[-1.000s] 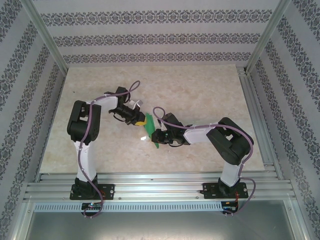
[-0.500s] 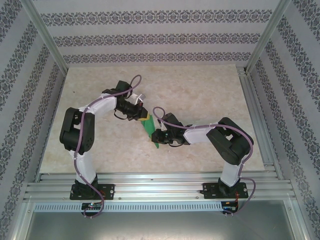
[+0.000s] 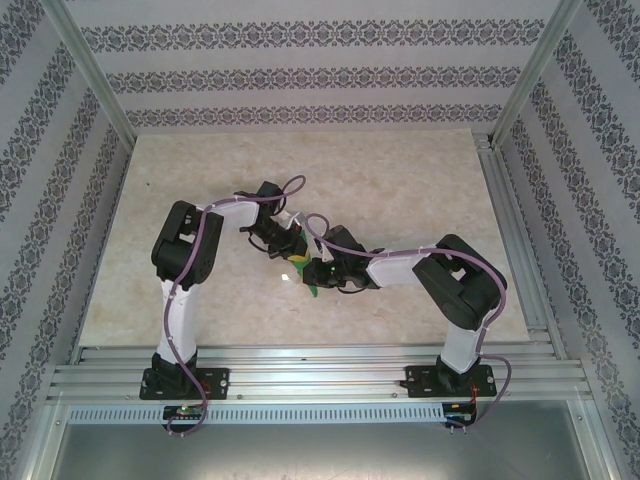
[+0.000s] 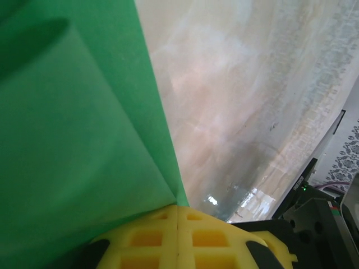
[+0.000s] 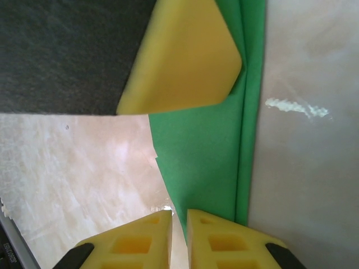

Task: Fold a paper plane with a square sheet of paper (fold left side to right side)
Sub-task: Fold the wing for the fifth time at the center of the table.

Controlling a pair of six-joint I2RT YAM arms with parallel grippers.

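The square sheet of paper (image 3: 311, 289) is bright green and folded into layers. It lies on the table under both grippers at the table's middle, and little of it shows from above. My left gripper (image 3: 296, 259) is shut, its yellow pads meeting at the paper's (image 4: 73, 140) corner (image 4: 178, 208). My right gripper (image 3: 313, 275) rests on the lower part of the paper (image 5: 207, 151) with nearly closed pads (image 5: 179, 216). A left fingertip (image 5: 179, 61) lies against the paper's upper part. Whether the paper has the form of a paper plane I cannot tell.
The marble-patterned table top (image 3: 400, 180) stretches behind and to both sides of the grippers. A small white shiny spot (image 5: 294, 107) lies on the table beside the paper. Aluminium rails (image 3: 320, 365) run along the near edge, and patterned walls enclose the other sides.
The left arm swung right and brought its gripper close to the right gripper. Its pads closed. The paper now shows much narrower from above. The right arm stayed put.
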